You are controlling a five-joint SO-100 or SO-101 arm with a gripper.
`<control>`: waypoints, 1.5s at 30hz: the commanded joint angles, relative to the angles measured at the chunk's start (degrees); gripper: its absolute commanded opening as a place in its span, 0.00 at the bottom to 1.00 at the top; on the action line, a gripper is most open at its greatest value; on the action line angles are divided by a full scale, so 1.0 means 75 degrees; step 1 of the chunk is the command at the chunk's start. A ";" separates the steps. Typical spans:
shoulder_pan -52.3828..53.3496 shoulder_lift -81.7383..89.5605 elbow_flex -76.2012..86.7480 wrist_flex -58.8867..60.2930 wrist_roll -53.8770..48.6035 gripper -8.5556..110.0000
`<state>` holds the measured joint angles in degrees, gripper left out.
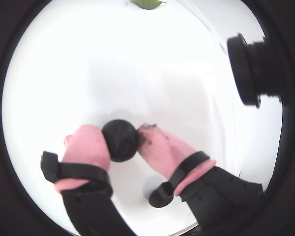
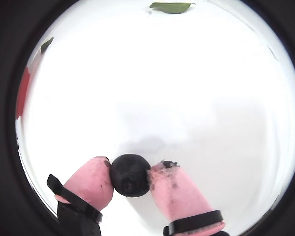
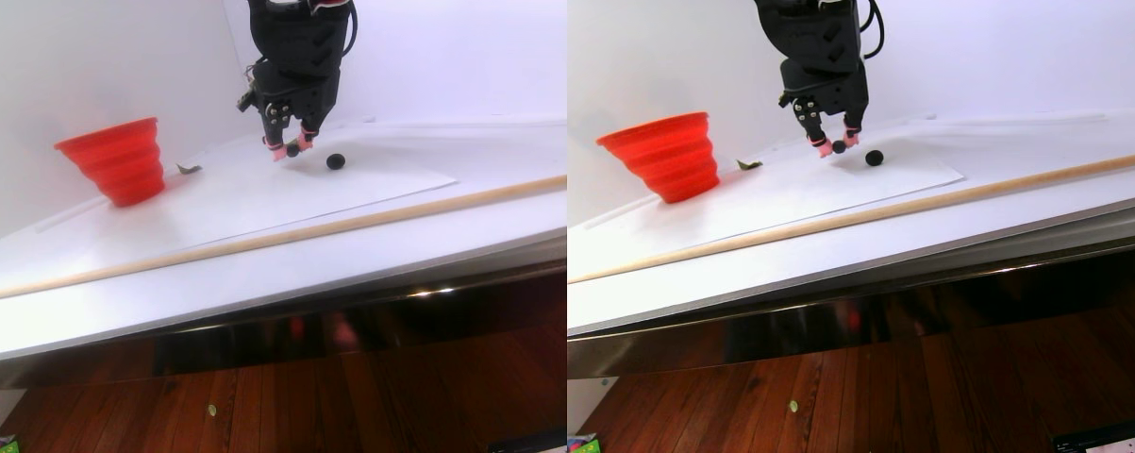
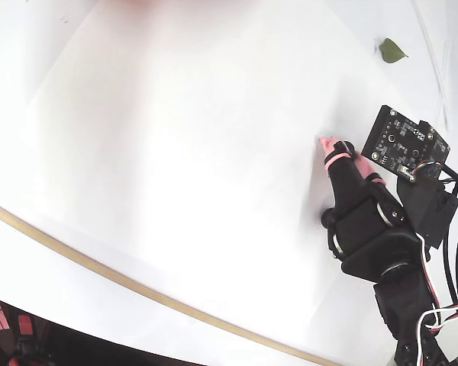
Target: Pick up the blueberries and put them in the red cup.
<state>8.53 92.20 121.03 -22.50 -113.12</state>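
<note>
In both wrist views my gripper (image 1: 122, 135) (image 2: 130, 172) is shut on one blueberry (image 1: 120, 143) (image 2: 130, 178), a matte dark ball pinched between the two pink fingertips. It hangs just above the white sheet, with a faint shadow under it. The stereo pair view shows the gripper (image 3: 292, 149) with that ball at the back of the table. A second blueberry (image 3: 336, 161) lies on the sheet just right of it. The red cup (image 3: 114, 160) stands upright to the left, well apart from the gripper. In the fixed view the held ball shows between the fingertips.
A small green leaf (image 2: 171, 7) (image 4: 391, 51) lies beyond the gripper, near the cup (image 3: 188, 169). A long wooden stick (image 3: 293, 231) (image 4: 99, 263) crosses the table in front of the sheet. The table's front edge (image 3: 265, 293) drops to a wooden floor.
</note>
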 commanded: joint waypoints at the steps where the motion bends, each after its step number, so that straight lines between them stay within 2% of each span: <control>1: -0.0328 0.1184 0.0047 0.0105 0.0070 0.18; 25: -0.1547 0.2859 0.0492 0.1172 0.0363 0.18; 45: -0.2637 0.2895 0.0387 0.1254 0.0539 0.18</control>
<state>-7.91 108.02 125.42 -13.18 -109.34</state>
